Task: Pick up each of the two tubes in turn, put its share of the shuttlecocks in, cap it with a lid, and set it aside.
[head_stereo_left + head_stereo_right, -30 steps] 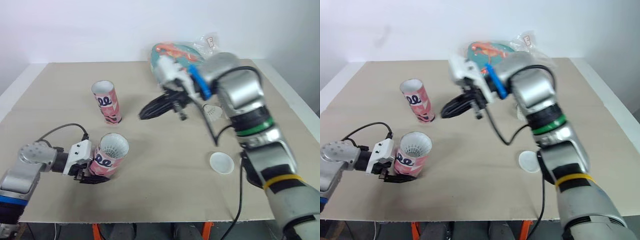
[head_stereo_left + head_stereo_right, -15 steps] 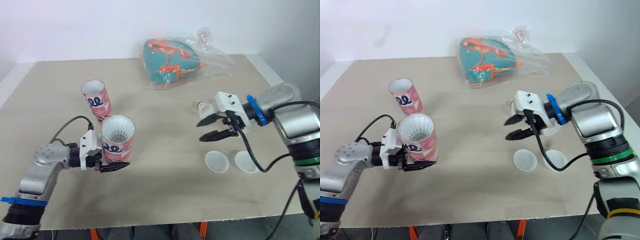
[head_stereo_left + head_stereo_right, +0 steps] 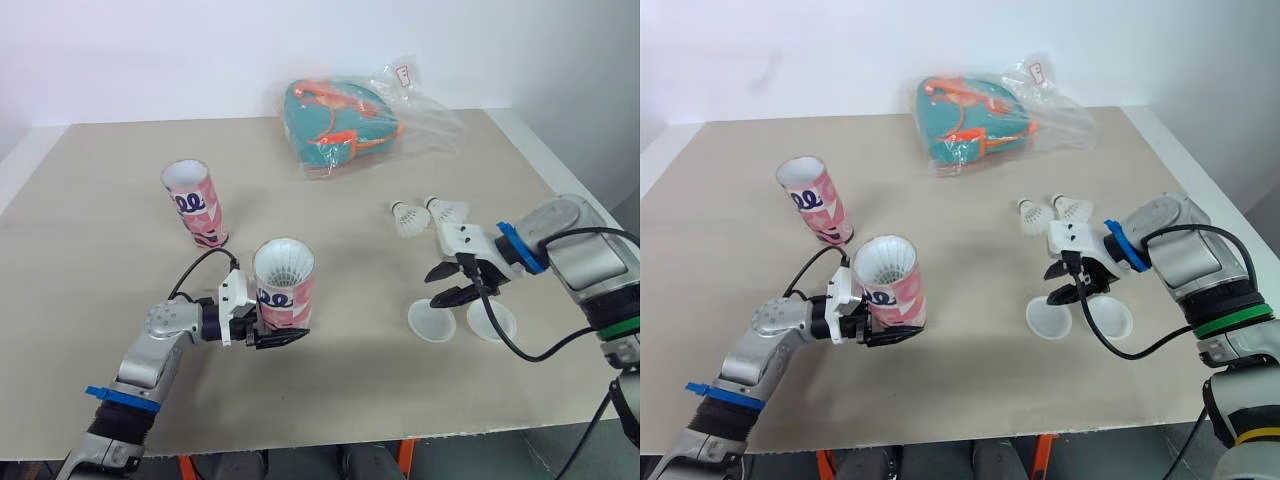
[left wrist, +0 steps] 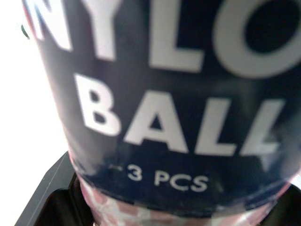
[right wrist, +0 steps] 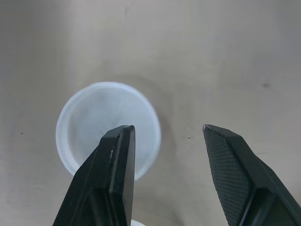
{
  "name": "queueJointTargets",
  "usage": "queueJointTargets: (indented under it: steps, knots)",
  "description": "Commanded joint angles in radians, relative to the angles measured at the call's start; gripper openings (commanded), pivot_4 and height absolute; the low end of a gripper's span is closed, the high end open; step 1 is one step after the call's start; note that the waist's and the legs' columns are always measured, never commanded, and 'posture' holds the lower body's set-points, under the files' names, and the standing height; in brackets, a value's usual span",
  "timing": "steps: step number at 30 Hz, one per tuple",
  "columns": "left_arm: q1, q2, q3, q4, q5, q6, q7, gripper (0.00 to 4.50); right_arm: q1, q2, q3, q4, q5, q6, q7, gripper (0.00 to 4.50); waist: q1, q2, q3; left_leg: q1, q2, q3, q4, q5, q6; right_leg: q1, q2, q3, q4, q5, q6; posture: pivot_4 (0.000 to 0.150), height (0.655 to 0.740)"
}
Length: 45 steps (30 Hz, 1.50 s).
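A pink patterned tube (image 3: 283, 297) stands upright near the table's middle front, with a white shuttlecock inside. My left gripper (image 3: 274, 337) is shut on its lower part; its dark label (image 4: 178, 94) sits close up in the left wrist view. A second pink tube (image 3: 195, 203) stands open-topped at the back left. Two white shuttlecocks (image 3: 407, 218) (image 3: 447, 211) lie side by side on the right. Just in front of them are two translucent lids (image 3: 431, 321) (image 3: 492, 321). My right gripper (image 3: 449, 285) hangs open just above the left lid (image 5: 89, 113), nothing between its fingers.
A teal and orange bag in clear plastic wrap (image 3: 345, 115) lies at the back centre. The beige table (image 3: 90, 270) ends at a front edge close below the held tube and the lids.
My left gripper has carried the tube to the right, toward the table's middle. My right gripper has dropped from beside the shuttlecocks to just over the left lid.
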State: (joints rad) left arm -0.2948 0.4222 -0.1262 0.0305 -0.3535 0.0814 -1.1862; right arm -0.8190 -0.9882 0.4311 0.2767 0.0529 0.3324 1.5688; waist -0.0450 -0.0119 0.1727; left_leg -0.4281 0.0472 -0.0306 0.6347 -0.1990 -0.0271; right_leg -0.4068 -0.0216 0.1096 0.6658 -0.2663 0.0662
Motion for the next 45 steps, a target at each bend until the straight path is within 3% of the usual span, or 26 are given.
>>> queueJointTargets:
  steps: [1, 6, 8, 10, 12, 14, 20, 25, 35, 41, 45]
  knots:
    - [-0.014, 0.000, -0.012, 0.000, 0.001, -0.024, -0.009, 3.39, 0.014, -0.015, -0.003, -0.057, 0.006, 0.011, 0.046, 2.52, -0.001, 0.000, 0.000, 0.000, 0.000, 0.000, 0.000, 0.000, 0.000, 0.000, 0.000, 0.000, 0.000, 0.000, 0.000, 0.150, 0.7400]
    - [-0.019, 0.005, -0.023, 0.006, -0.003, -0.012, -0.009, 3.39, 0.032, -0.008, -0.002, -0.070, -0.025, 0.003, 0.036, 2.52, -0.001, 0.000, 0.000, 0.000, 0.000, 0.000, 0.000, 0.000, 0.000, 0.000, 0.000, 0.000, 0.000, 0.000, 0.000, 0.150, 0.7400]
    - [-0.020, 0.011, -0.035, 0.006, 0.002, -0.002, -0.016, 3.39, 0.029, 0.012, -0.002, -0.065, -0.031, 0.007, 0.027, 2.28, -0.001, 0.000, 0.000, 0.000, 0.000, 0.000, 0.000, 0.000, 0.000, 0.000, 0.000, 0.000, 0.000, 0.000, 0.000, 0.150, 0.7400]
    - [-0.019, 0.017, -0.042, 0.004, 0.003, 0.006, -0.019, 3.39, 0.026, 0.030, -0.005, -0.068, -0.031, 0.015, 0.021, 1.64, -0.002, 0.000, 0.000, 0.000, 0.000, 0.000, 0.000, 0.000, 0.000, 0.000, 0.000, 0.000, 0.000, 0.000, 0.000, 0.150, 0.7400]
    - [-0.018, 0.020, -0.046, 0.002, 0.005, 0.010, -0.019, 3.39, 0.026, 0.045, -0.009, -0.074, -0.034, 0.016, 0.016, 0.57, -0.001, 0.000, 0.000, 0.001, 0.000, 0.000, 0.000, 0.000, 0.000, 0.000, 0.001, 0.000, 0.001, 0.000, 0.000, 0.150, 0.7400]
    - [-0.019, 0.022, -0.050, 0.002, 0.012, 0.006, -0.017, 3.39, 0.031, 0.055, -0.012, -0.078, -0.039, 0.005, 0.009, 0.09, -0.001, 0.000, 0.000, 0.000, 0.000, -0.001, 0.000, 0.000, 0.000, 0.000, 0.001, 0.000, 0.001, 0.000, 0.000, 0.150, 0.7400]
    - [-0.020, 0.015, -0.045, 0.003, 0.009, -0.001, -0.003, 3.39, 0.034, 0.088, -0.039, -0.099, -0.016, 0.019, -0.003, 0.09, -0.001, 0.000, 0.000, 0.000, 0.000, -0.001, 0.000, 0.000, 0.000, 0.001, 0.001, 0.000, 0.001, 0.000, 0.000, 0.150, 0.7400]
    - [-0.017, 0.011, -0.060, 0.013, 0.020, -0.009, -0.001, 3.39, -0.034, 0.165, -0.145, -0.147, 0.135, 0.190, -0.014, 0.09, -0.002, 0.000, 0.000, 0.001, 0.000, -0.001, 0.000, 0.000, 0.000, 0.000, 0.001, 0.000, 0.001, 0.001, -0.001, 0.150, 0.7400]
    - [-0.041, -0.014, -0.071, 0.074, 0.032, -0.045, -0.012, 3.39, -0.216, 0.147, -0.237, -0.316, 0.362, 0.357, 0.044, 0.09, 0.002, 0.001, 0.000, 0.000, 0.000, -0.002, 0.000, 0.001, -0.001, 0.000, 0.001, 0.000, 0.002, 0.001, 0.000, 0.150, 0.7400]
    - [-0.070, -0.016, -0.081, 0.113, 0.038, -0.055, -0.039, 3.39, -0.380, 0.301, -0.212, -0.307, 0.410, 0.415, -0.061, 0.09, -0.004, 0.001, 0.000, 0.001, 0.002, -0.002, 0.000, 0.001, -0.001, 0.000, 0.004, 0.000, 0.003, 0.002, -0.002, 0.150, 0.7400]
    - [-0.088, -0.009, -0.092, 0.137, 0.056, -0.075, -0.061, 3.39, -0.433, 0.379, -0.129, -0.302, 0.346, 0.361, -0.081, 0.09, -0.001, 0.001, 0.000, 0.001, 0.002, -0.003, 0.001, 0.001, 0.000, 0.000, 0.004, -0.001, 0.004, 0.001, -0.002, 0.150, 0.7400]
